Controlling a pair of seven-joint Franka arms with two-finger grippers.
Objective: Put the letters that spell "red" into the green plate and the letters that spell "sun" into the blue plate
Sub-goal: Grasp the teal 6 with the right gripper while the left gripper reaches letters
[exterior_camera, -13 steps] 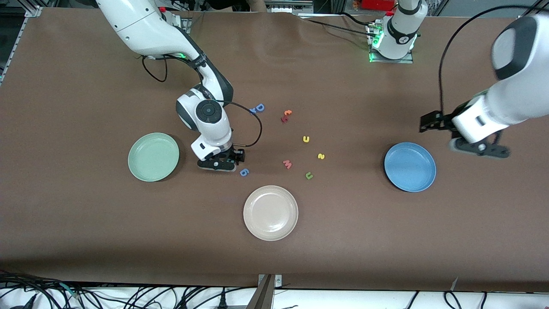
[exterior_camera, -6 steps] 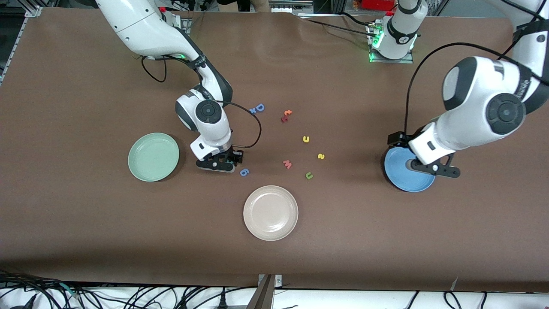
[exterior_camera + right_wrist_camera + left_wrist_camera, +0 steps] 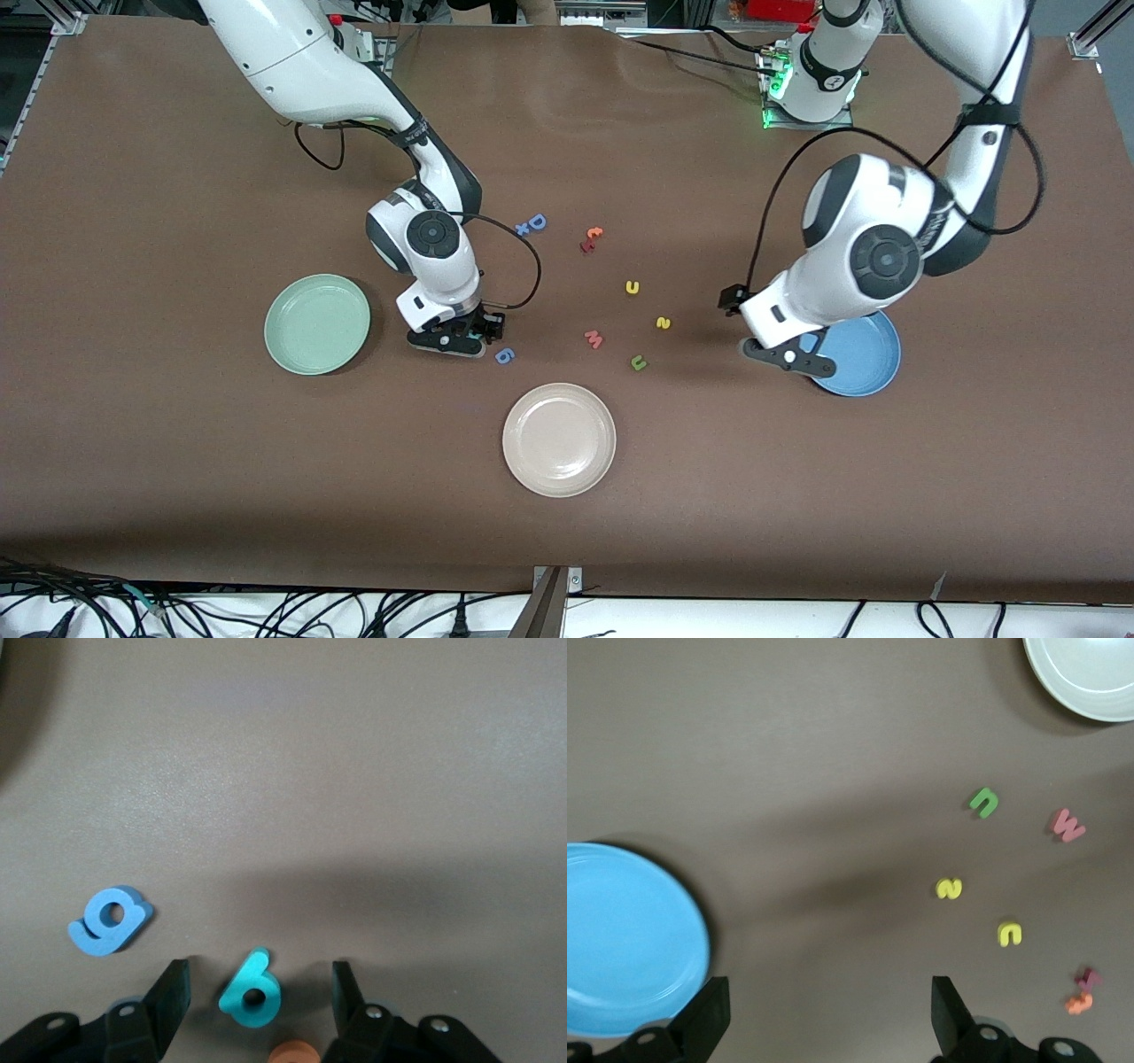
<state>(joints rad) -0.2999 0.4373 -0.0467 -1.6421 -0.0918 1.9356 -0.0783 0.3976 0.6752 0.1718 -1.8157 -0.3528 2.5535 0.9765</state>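
1. Right gripper (image 3: 259, 992) down low at the table, near the round pale green plate (image 3: 317, 323). Fingers (image 3: 175, 992) spread apart, one on each side of the tiny teal foam d (image 3: 252, 992), not squeezing it yet.
2. Tiny orange foam e (image 3: 292, 1052) just beside the d, half hidden under the gripper. Blue foam letter like a 6 (image 3: 504, 355) close by; not one to take.
3. Left gripper (image 3: 788, 357) over the edge of the round blue plate (image 3: 864, 359), fingers wide apart, holding nothing.
4. Probably very light, soft and squashy, these foam letters. Easy to knock away or tip. Best to pinch the d across its flat sides, gently, right in the middle.
5. Counting the "sun" letters: three, all on the bare table between the two arms. Yellow u (image 3: 632, 287), yellow s (image 3: 664, 323), green n (image 3: 638, 362).
6. Counting the "red" letters: two seen, the d and the e. Thin teal r: cannot tell where.
7. Counting the others: one pink m (image 3: 594, 339), one red and orange pair (image 3: 591, 239), one blue big D (image 3: 534, 223).
8. Counting plates: three, with one cream-white plate (image 3: 558, 439). No letters seen in any plate.
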